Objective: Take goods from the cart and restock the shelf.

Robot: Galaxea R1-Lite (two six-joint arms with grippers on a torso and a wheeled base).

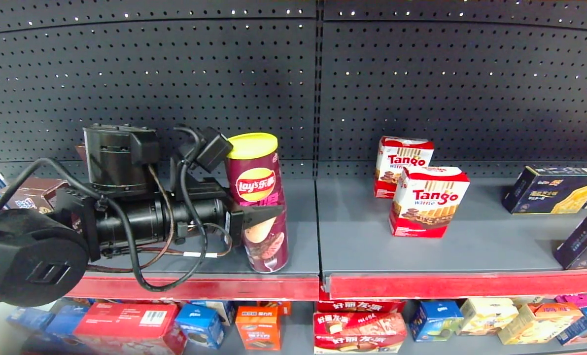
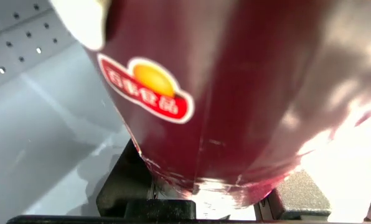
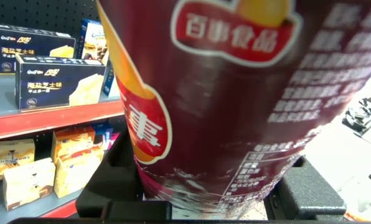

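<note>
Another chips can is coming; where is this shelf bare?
Bare shelf lies between the chips can and the wafer boxes, and in front between those and the dark boxes. Left of the can is crowded: left end effector, brown boxes.

Left pincer [image 2: 210,194] clamps a maroon chip can [image 2: 241,93].

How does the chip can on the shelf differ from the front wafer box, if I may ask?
The chip can is a tall maroon cylinder with a yellow lid; the wafer box is a shorter red-and-white carton. The left hand grips the chip can; the wafer box stands free. The chip can is at the front edge, the wafer box farther back. Both stand upright on the grey shelf.
</note>
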